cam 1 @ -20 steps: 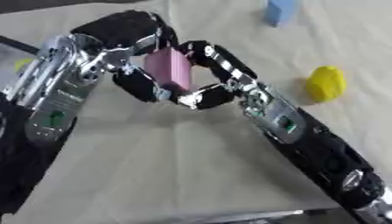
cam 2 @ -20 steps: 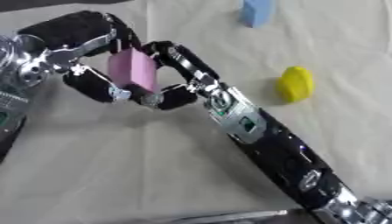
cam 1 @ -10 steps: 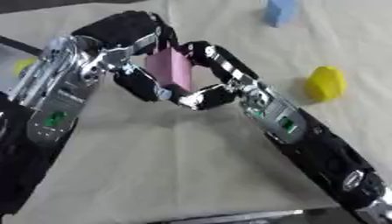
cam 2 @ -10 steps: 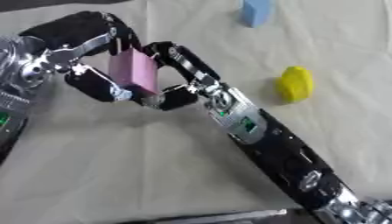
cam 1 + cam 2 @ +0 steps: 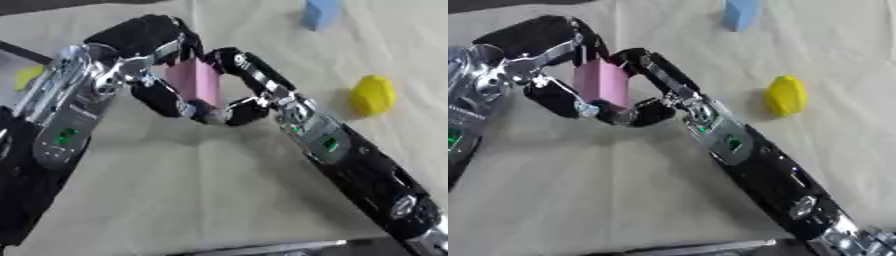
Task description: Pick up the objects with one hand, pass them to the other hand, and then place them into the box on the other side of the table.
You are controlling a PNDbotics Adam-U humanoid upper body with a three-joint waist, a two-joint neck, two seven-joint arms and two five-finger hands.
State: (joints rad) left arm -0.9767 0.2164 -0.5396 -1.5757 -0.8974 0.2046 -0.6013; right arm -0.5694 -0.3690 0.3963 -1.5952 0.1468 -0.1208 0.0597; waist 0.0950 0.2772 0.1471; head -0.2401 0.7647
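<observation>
**Pink block held between both hands above the table**

Here the two arms are seen meeting over the left-centre of the cloth-covered table [image 5: 219, 190]. The left arm is brought in from the lower left edge and bent upward, so that the left hand [image 5: 144, 42] arches over the top of the pink block [image 5: 194, 82]; its fingers are curled down the block's left side and under its lower end. The right arm is extended diagonally from the lower right corner, and the right hand [image 5: 662, 80] is set against the block's right side, with fingers curled over the upper right edge and the thumb hooked beneath. The fingertips of the two hands are nearly touching below the block.

The block is held upright, slightly tilted, in the ring formed by both hands, clear of the table surface. Both hands are closed around it; which hand bears the load cannot be told.

A yellow object [image 5: 373, 95] is seen lying on the cloth to the right of the right forearm, apart from it. A blue block [image 5: 740, 14] stands at the far edge, well apart from the hands. A further yellow shape [image 5: 26, 77] is partly hidden behind the left forearm at the left edge.
</observation>
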